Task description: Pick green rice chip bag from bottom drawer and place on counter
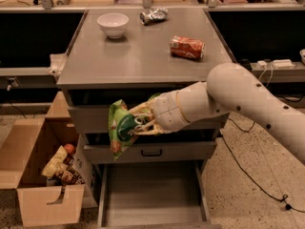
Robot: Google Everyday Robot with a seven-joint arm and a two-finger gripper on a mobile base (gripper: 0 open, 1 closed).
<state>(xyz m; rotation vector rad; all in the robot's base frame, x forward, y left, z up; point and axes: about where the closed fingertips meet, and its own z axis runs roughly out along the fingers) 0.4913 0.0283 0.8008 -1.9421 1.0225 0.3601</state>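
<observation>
The green rice chip bag (121,129) hangs in my gripper (139,124), in front of the two upper drawers and below the counter's front edge. The gripper is shut on the bag, its pale fingers wrapped around the bag's right side. The white arm reaches in from the right. The bottom drawer (152,199) is pulled open below, its grey floor bare. The counter (138,56) is the grey cabinet top just above the bag.
On the counter stand a white bowl (113,24), a crumpled silver wrapper (153,15) and an orange-red crushed can (187,47). An open cardboard box (40,175) with snack packets sits on the floor to the left. Cables lie on the floor at right.
</observation>
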